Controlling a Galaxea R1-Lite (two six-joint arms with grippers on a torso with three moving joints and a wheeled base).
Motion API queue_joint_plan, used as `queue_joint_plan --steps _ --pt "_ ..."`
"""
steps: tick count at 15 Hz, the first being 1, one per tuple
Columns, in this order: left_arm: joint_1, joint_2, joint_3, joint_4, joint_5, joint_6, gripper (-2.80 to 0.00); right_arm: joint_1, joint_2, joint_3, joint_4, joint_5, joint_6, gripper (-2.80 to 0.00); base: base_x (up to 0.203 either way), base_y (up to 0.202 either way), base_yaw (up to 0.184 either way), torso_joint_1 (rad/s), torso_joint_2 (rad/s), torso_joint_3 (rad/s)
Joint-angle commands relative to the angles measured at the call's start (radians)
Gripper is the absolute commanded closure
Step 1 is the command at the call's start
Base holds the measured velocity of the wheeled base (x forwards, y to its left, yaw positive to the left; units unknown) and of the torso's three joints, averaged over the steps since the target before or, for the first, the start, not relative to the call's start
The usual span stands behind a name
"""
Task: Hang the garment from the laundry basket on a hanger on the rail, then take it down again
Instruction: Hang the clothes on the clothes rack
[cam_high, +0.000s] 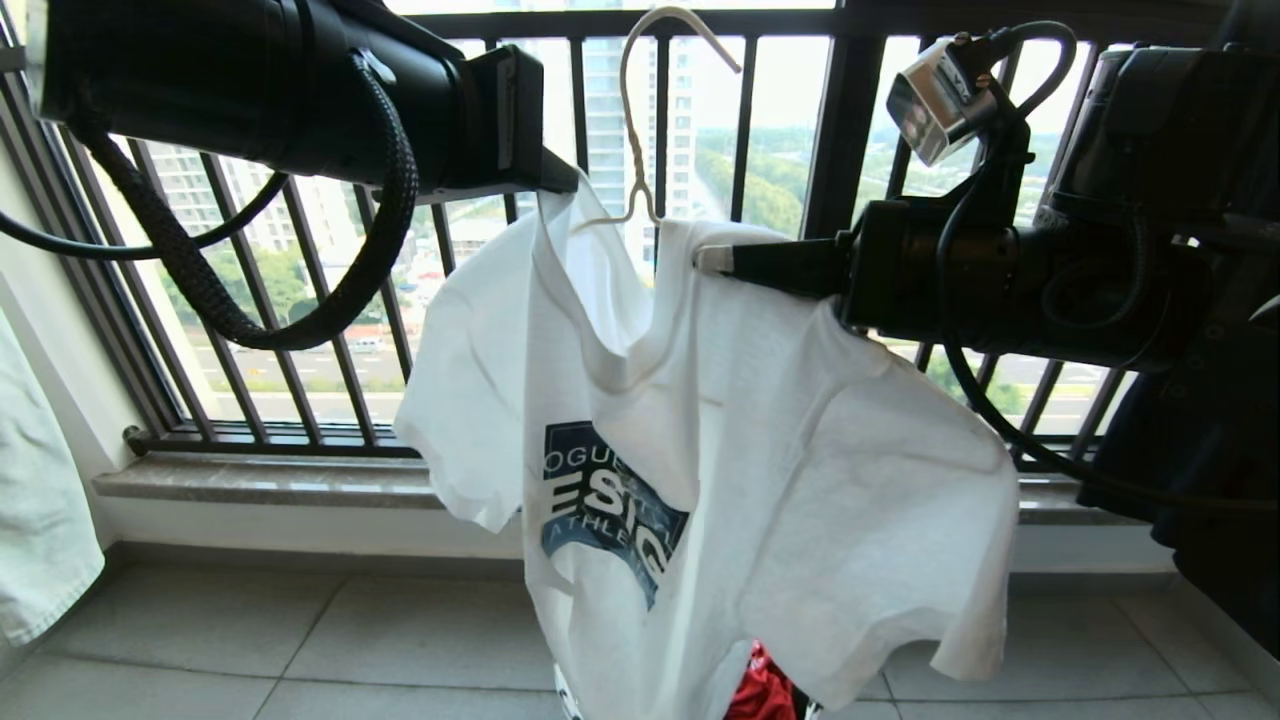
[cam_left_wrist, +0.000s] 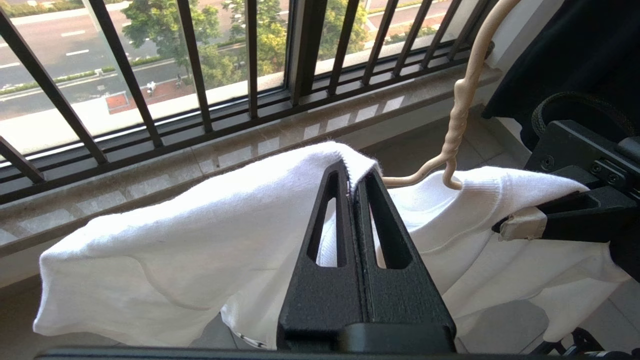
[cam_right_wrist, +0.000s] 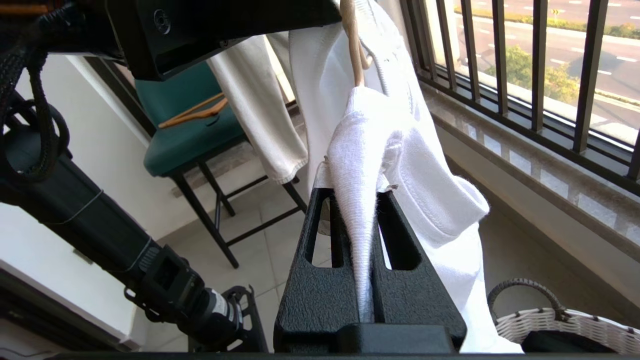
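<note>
So the white T-shirt with the dark blue chest logo is up in the air in the middle of the head view, stretched between the two arms and draped over the thin cream wire hanger. The hanger's twisted neck pokes out of the collar, and its long hook curls up toward 12 o'clock, in front of the dark barred window railing. The hook isn't on anything I can see, just hanging free in front of the glass.

Left gripper comes in from about 10 o'clock of the shirt, fingers pressed tight together with a fold of the shoulder fabric pinched at the tips; the left wrist view shows it nicely. Right gripper comes in from 3 o'clock, clamped on the other shoulder near the collar. In its own wrist view a thick roll of white cloth is squeezed between the fingers.

The shirt's hem drops toward 6 o'clock, where a bit of something red peeks out underneath. The white woven laundry basket sits on the tiled floor below the window ledge. Further out: a pale cloth at 9 o'clock, and a green-seated chair with a wooden hanger on it in the right wrist view.
</note>
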Motion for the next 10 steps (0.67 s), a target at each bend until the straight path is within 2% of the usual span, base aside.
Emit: queue_joint_plan --steps 1,4,10 --pt "-0.007 -0.008 0.001 0.002 0.001 -0.002 0.00 0.001 0.001 0.002 -0.003 0.011 0.005 0.00 0.000 0.000 0.000 0.000 0.00 0.000" --pt "-0.009 -0.013 0.001 -0.001 0.001 -0.002 0.00 0.001 0.002 0.002 -0.003 0.016 0.006 0.00 0.000 0.000 0.000 0.000 0.00 0.000" --pt "-0.057 -0.010 0.001 -0.001 0.001 -0.016 0.00 0.001 0.004 0.004 -0.004 0.027 0.003 0.00 0.000 0.000 0.000 0.000 0.00 0.000"
